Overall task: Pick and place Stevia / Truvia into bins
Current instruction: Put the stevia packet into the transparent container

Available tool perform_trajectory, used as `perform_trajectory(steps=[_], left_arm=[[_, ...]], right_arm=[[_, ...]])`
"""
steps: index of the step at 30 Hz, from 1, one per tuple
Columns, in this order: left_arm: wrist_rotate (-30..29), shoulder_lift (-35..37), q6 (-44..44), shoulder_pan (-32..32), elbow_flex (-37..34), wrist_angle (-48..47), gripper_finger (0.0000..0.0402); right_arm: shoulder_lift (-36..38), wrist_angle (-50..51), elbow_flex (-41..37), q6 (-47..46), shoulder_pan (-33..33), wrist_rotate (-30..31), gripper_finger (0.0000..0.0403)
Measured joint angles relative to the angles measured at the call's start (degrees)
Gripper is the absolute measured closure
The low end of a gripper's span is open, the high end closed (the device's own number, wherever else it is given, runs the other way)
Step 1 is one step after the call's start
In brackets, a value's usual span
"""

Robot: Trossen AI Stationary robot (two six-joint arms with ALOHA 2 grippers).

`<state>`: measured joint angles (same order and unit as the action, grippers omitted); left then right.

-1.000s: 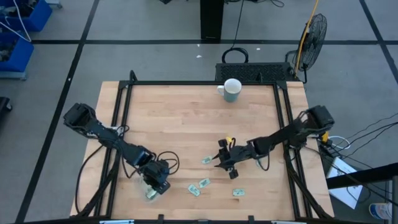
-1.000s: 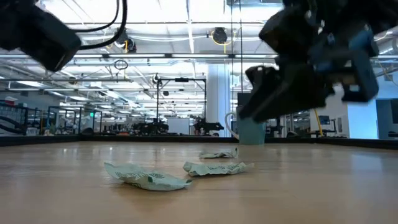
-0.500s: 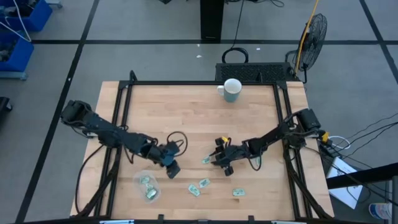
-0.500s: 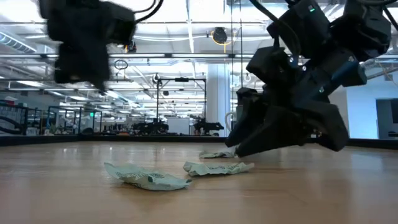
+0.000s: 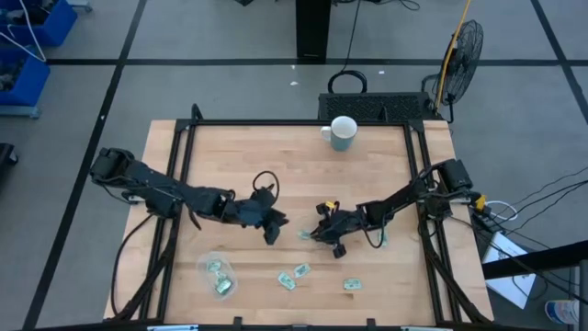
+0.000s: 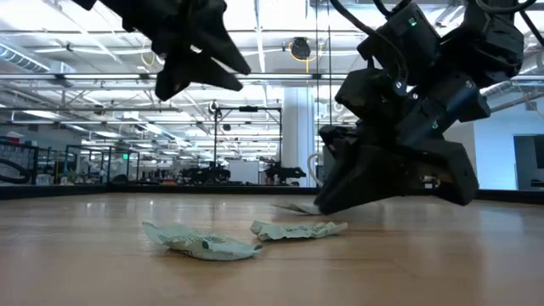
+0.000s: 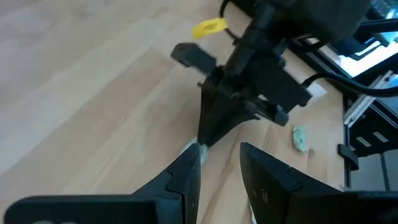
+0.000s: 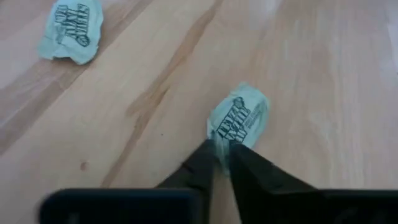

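Crumpled pale green Stevia packets lie on the wooden table. One packet lies at mid-table, with my right gripper shut on its edge; the high view shows this gripper low over the table. Two more packets and a third lie nearer the front edge. The clear bin stands at the near left with packets in it. My left gripper hovers open just left of the right gripper, holding nothing. My right gripper pinches the packet's edge between its two fingertips. The fingers slant down from the table's right. The rest of the packet lies flat on the table beyond the tips.
A teal mug stands at the far edge. A black frame runs round the tabletop. Bare wood lies between the mug and the grippers.
My left gripper has gone from above the bin toward the table's right and far side, and now stands close to my right gripper. My right gripper has moved a little left and come down, its tips now on the table at the mid-table packet.
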<state>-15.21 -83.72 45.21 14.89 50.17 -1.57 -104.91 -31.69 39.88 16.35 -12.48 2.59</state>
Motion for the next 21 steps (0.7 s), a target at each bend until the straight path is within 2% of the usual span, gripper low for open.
perform_trajectory(steps=[2,10,12,15,19,21], left_arm=[[0.0,0.0,-1.7,-0.2,0.0,0.2,0.0284],[1.5,-3.3,-15.3,0.9,0.0,0.2,0.0284],[0.0,-5.3,-19.6,1.6,0.0,0.9,0.0284],[-5.4,-8.7,-26.2,3.0,0.0,4.6,0.0284],[-6.5,-13.4,-33.9,3.9,0.0,13.2,0.0284],[-9.0,-14.9,-37.4,4.3,0.0,16.6,0.0284]], right_arm=[[0.1,-0.7,0.0,0.7,0.1,0.4,0.0394],[4.2,-4.5,0.0,2.6,0.0,0.7,0.0400],[5.9,-5.2,0.0,0.5,0.4,0.7,0.0400],[8.5,-5.2,0.0,-5.5,1.1,0.3,0.0402],[12.1,-3.1,0.0,-12.6,2.2,0.2,0.0402],[13.1,-0.9,0.0,-16.0,2.7,0.1,0.0402]])
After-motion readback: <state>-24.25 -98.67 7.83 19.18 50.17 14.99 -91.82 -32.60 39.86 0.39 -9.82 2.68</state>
